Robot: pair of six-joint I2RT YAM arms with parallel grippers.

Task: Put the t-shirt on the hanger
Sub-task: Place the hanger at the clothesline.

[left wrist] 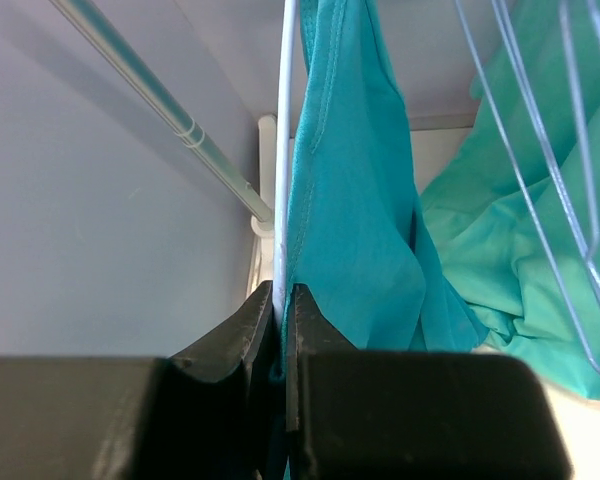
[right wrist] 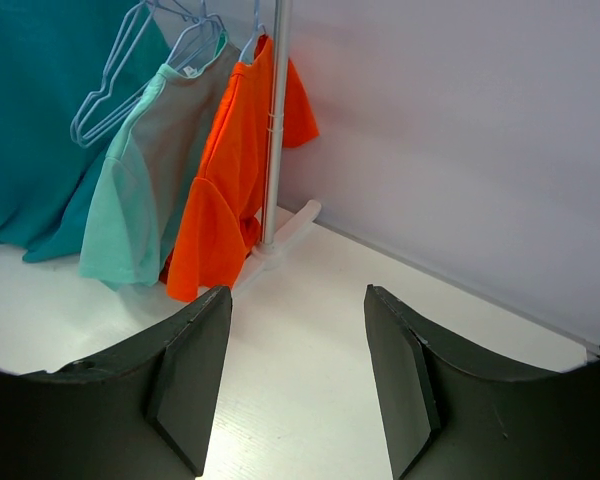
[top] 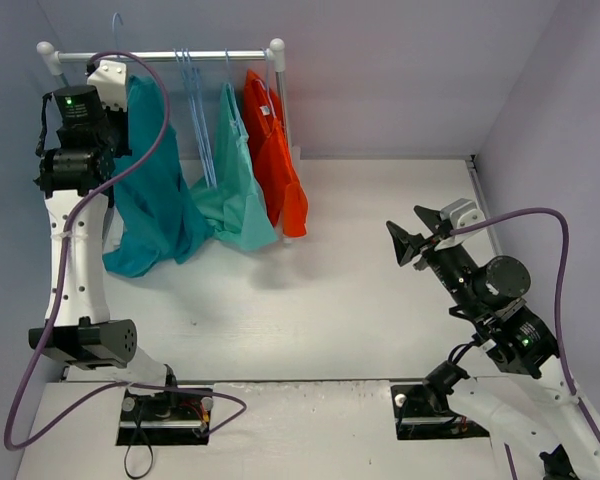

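The deep teal t-shirt (top: 152,195) hangs at the left end of the rack, its hem resting on the table. It is draped on a thin pale-blue hanger (left wrist: 284,150), whose hook (top: 116,24) rises above the rod. My left gripper (top: 113,84) is up by the rod, next to the shirt's top. In the left wrist view the left gripper (left wrist: 283,292) is shut on the hanger wire, with the t-shirt (left wrist: 355,220) edge against the jaws. My right gripper (top: 412,243) is open and empty over the table at the right; the right wrist view (right wrist: 298,300) shows only table between its jaws.
The rack rod (top: 180,57) runs across the back, with a post (top: 281,100) at its right end. Empty pale-blue hangers (top: 196,110), a mint-green garment (top: 236,190) and an orange garment (top: 277,150) hang on it. Walls close in at left, back and right.
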